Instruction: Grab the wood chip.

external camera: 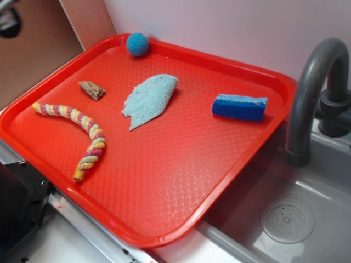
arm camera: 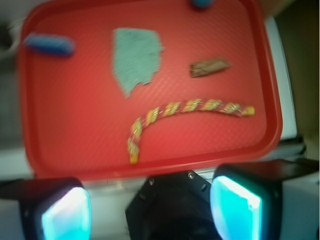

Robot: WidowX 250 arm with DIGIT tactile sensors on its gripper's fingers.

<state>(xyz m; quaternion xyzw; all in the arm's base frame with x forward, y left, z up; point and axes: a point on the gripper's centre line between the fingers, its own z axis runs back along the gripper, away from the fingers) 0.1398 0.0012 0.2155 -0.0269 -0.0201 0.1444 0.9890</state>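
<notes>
Pincer (arm camera: 150, 207) seen in the wrist view, its two fingers (arm camera: 237, 205) spread wide with nothing between them, hanging above the near edge of the red tray (arm camera: 75, 125) and touching none of the things on it. Wood chip (external camera: 92, 90), a small rough brown piece, lying flat on the tray floor toward the left rear, apart from every other thing; in the wrist view it appears at upper right (arm camera: 209, 67). Twisted rope (external camera: 82, 137) of yellow, pink and green strands curving along the tray's left side, near the chip but not touching it. Pale blue cloth (external camera: 149, 99) lying crumpled flat near the tray's middle, just right of the chip. Blue crocheted ball (external camera: 137, 44) resting against the far rim. Blue sponge (external camera: 239, 107) lying toward the right side, well apart from the chip. Grey sink (external camera: 290, 219) and dark tap (external camera: 312, 87) beside the tray's right edge
</notes>
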